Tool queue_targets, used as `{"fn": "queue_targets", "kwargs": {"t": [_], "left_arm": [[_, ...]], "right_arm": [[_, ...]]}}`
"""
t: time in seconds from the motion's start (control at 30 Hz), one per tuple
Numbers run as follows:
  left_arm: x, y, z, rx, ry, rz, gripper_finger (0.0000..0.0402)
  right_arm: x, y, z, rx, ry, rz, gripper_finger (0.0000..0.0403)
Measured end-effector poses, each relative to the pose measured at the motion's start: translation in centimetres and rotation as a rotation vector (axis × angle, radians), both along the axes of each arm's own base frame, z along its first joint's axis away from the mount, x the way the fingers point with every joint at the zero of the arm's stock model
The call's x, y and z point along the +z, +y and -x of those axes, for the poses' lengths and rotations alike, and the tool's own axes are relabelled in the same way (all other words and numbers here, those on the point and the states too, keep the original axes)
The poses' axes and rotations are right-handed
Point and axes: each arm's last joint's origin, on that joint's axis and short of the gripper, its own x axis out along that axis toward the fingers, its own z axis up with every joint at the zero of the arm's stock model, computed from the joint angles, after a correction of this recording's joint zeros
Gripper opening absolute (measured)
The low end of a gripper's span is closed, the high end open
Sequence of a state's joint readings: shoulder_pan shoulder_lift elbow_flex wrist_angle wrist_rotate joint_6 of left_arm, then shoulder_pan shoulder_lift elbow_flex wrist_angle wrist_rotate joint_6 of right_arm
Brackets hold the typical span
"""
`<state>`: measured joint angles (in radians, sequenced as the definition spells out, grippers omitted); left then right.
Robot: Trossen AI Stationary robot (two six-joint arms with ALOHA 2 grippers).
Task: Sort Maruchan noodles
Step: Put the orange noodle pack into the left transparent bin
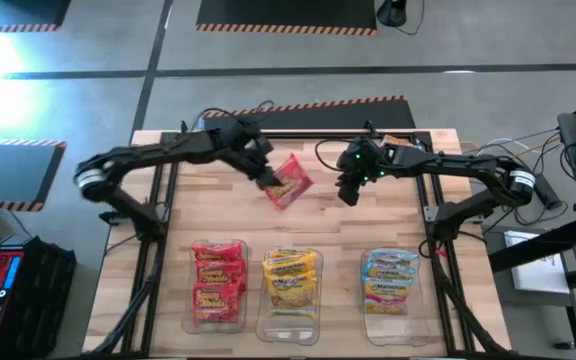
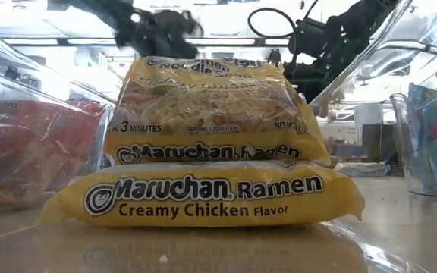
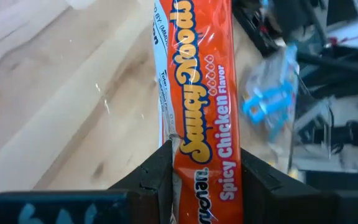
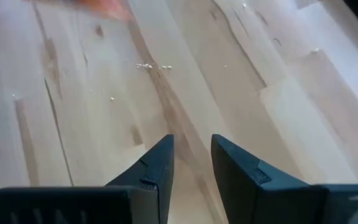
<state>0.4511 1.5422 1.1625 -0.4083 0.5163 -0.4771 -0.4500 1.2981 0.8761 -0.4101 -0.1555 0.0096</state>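
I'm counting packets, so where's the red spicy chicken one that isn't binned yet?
In the high view, the red packet is at table center-back, clamped in the left pincer, behind the bins and left of the empty right pincer.

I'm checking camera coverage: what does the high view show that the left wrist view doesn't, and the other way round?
Only the high view shows the three clear bins of sorted packets, red, yellow and blue, and the empty right tool. Only the left wrist view shows the held packet's print, Spicy Chicken Flavor. Both show the left tool clamped on the red packet above the wooden table.
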Motion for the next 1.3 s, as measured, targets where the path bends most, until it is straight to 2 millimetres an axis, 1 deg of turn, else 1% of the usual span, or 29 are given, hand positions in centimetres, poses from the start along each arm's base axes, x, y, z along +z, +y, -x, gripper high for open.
{"fn": "queue_targets", "kwargs": {"t": [0.17,0.27,0.33,0.43,0.6,0.73,0.87,1.03,1.17,1.3], "left_arm": [[4.4,-3.6,4.3,-0.016,0.026,-0.114,0.01],[6.5,-6.6,6.7,-0.047,0.026,-0.141,0.01],[7.4,-8.7,8.0,-0.084,0.022,-0.134,0.01],[8.0,-12.0,9.3,-0.15,0.043,-0.118,0.01],[7.7,-16.8,11.2,-0.25,0.163,-0.064,0.01],[7.2,-20.0,12.8,-0.299,0.287,0.018,0.01],[7.0,-22.8,13.9,-0.359,0.345,0.068,0.01],[6.2,-24.7,13.8,-0.368,0.391,0.033,0.01],[5.1,-25.5,12.8,-0.407,0.413,-0.008,0.01],[4.7,-26.2,11.9,-0.459,0.38,-0.032,0.01]], "right_arm": [[-0.2,0.0,-0.1,-0.044,-0.002,-0.036,0.0098],[-0.5,-0.1,-0.3,-0.07,0.003,-0.06,0.0098],[-0.8,-0.2,-0.4,-0.081,0.012,-0.073,0.0098],[-1.3,-0.3,-0.5,-0.085,0.029,-0.083,0.0098],[-2.1,-0.4,-0.8,-0.106,0.054,-0.111,0.0098],[-2.8,-0.5,-1.0,-0.134,0.076,-0.14,0.0098],[-3.5,-0.6,-1.3,-0.161,0.098,-0.168,0.0098],[-4.3,-0.7,-1.5,-0.18,0.124,-0.192,0.0098],[-4.9,-0.8,-1.6,-0.188,0.144,-0.204,0.0098],[-5.2,-0.8,-1.7,-0.198,0.153,-0.214,0.0098]]}}
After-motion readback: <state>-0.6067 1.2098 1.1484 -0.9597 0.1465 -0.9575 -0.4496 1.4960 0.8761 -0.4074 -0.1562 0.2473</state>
